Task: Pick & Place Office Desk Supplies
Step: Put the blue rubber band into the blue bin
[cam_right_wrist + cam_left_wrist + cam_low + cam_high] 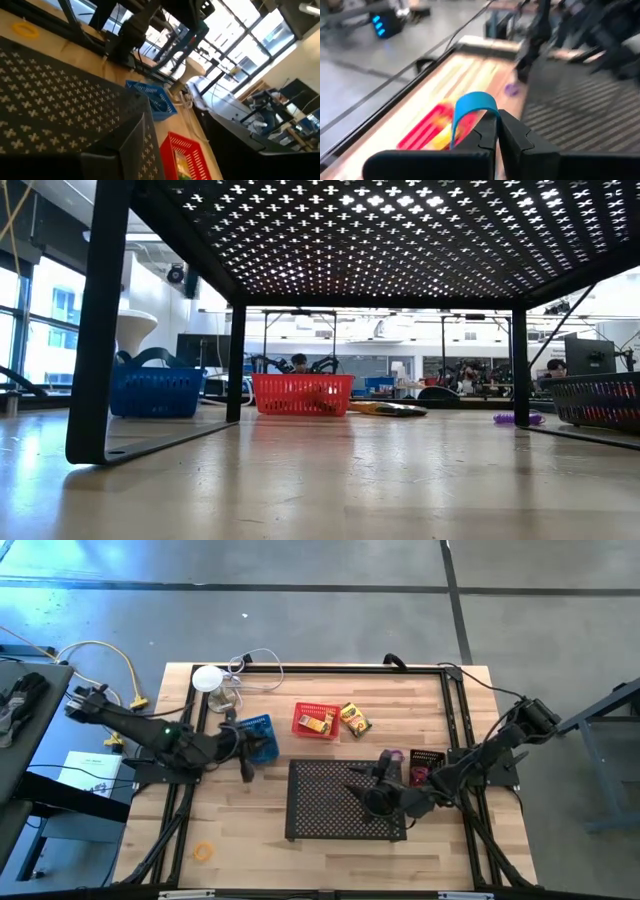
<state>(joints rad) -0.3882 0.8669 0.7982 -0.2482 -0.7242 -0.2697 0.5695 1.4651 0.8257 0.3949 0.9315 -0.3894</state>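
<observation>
A: Between the left hand (496,131) and its closed fingers, what is that blue strip?

B: A blue rubber-band loop (470,107), pinched at one end so the rest arches up free. That hand sits beside the blue basket (256,732), so I judge the band is meant for one of the baskets.

A: Where are the other supplies?

B: The red basket (314,721) holds two yellow crayon boxes (316,724); a third crayon box (355,719) lies just beside it on the counter (240,830). The black basket (427,764) stands at the tray's right edge, and a purple band (517,418) lies close to it. A yellow loop (204,852) rests alone near the front left corner.

A: And the right hand (362,790)?

B: Over the perforated tray (325,808); whether it is wide or narrow I cannot tell.

A: Room to move?

B: Open counter lies left of the tray. The back is crowded with baskets, a white disc (207,678) and cable.
</observation>
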